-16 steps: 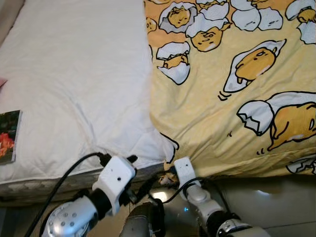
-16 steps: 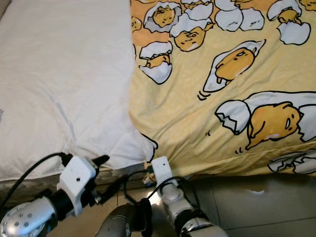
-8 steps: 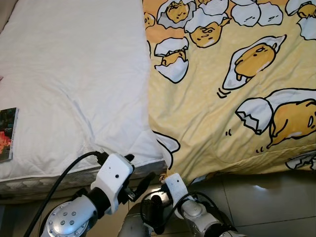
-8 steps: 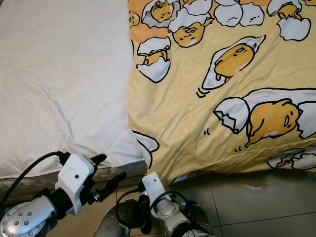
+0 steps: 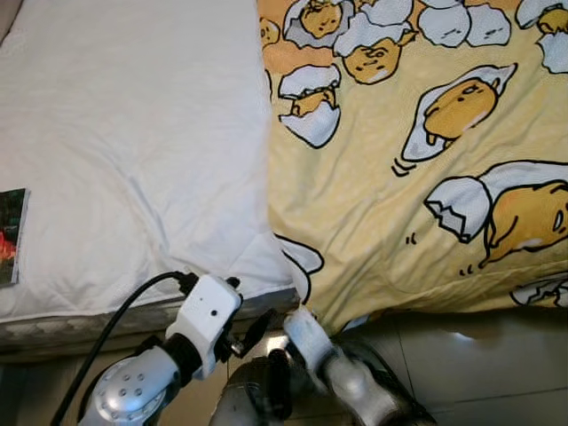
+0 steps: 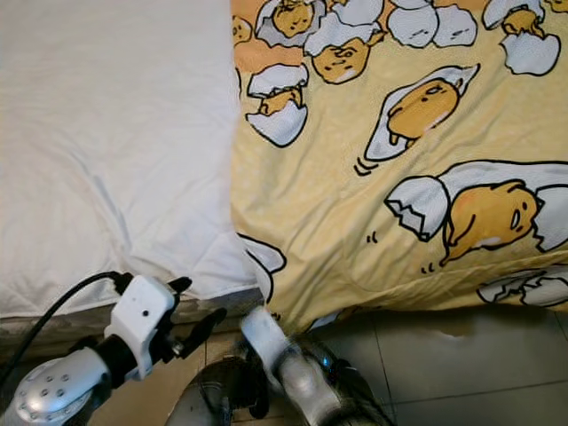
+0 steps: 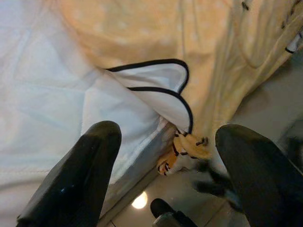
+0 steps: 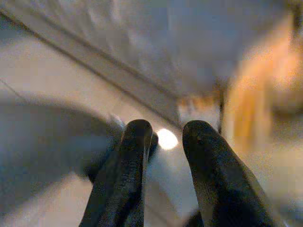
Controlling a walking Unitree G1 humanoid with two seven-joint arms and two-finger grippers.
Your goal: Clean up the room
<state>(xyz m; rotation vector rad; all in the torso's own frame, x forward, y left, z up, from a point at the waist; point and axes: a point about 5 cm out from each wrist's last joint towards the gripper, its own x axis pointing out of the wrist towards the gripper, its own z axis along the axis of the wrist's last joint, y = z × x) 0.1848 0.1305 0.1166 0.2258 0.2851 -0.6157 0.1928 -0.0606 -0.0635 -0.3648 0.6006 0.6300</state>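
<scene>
The left gripper (image 7: 163,170) has its two black fingers (image 7: 78,182) spread wide apart, with nothing between them. Framed in the gap is the lower corner of the yellow blanket (image 7: 199,52), which serves as the landmark here. A black-outlined white patch (image 7: 156,87) of its print sits at that corner, and just below it hangs a small orange-and-black scrap (image 7: 182,151), probably more of the print. Beside the blanket, touching its edge, lies the white sheet (image 7: 42,104). Under the corner is shiny tiled floor (image 7: 255,101) with a bright light spot (image 7: 139,200). Next to that, a blurred dark-and-grey shape (image 7: 208,182) cannot be made out.
</scene>
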